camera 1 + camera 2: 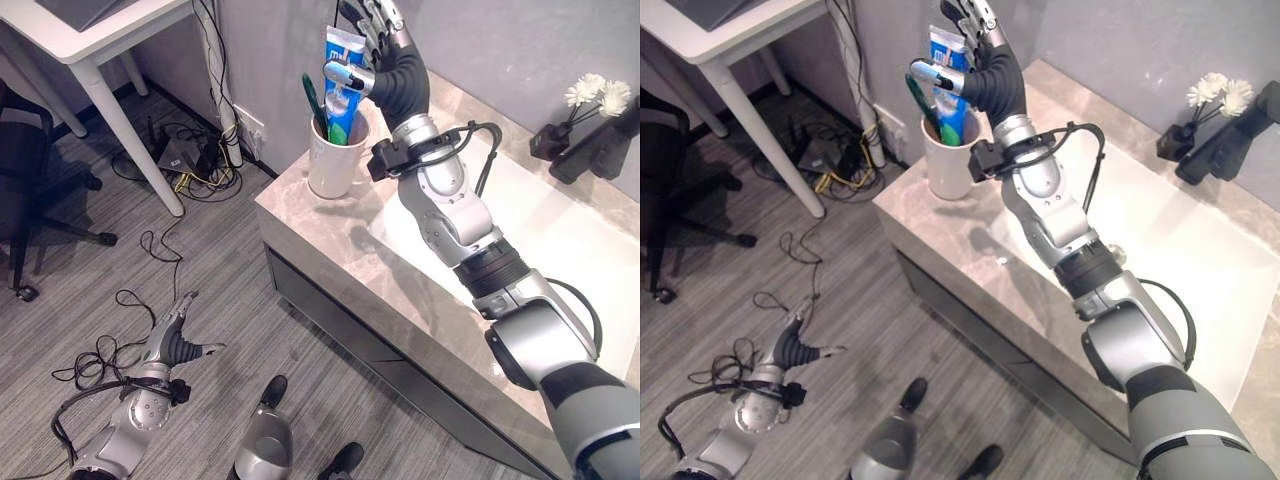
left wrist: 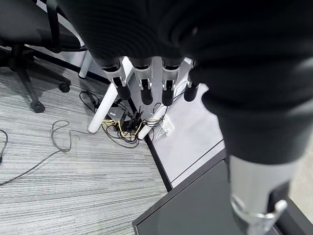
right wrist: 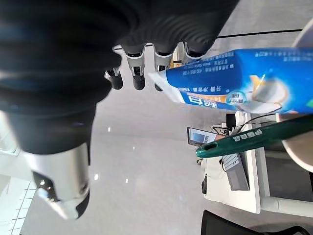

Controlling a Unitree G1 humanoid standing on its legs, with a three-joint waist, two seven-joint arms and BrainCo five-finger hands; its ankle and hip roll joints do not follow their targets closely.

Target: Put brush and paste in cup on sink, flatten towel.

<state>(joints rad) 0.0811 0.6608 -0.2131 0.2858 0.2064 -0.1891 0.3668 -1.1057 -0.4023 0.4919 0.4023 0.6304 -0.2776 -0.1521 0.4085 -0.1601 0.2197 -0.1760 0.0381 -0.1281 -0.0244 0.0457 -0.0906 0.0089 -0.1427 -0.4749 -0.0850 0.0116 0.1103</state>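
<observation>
At upper centre of the eye views, the blue toothpaste tube (image 1: 343, 85) and green toothbrush (image 1: 313, 103) stand in the white cup (image 1: 335, 160) on the marble sink counter (image 1: 320, 225). The right hand (image 1: 375, 40) hovers just above with fingers relaxed; its wrist view shows them beside the tube, not gripping. At lower left the left hand (image 1: 178, 335) hangs released above the grey floor (image 1: 230, 280); its wrist view shows a black office chair (image 2: 29, 29).

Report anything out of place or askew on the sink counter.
Nothing stands out. The white cup stands upright near the counter's corner with the green toothbrush and the blue toothpaste tube leaning inside it. The right hand is at the tube, fingers straight. No spill is visible.
</observation>
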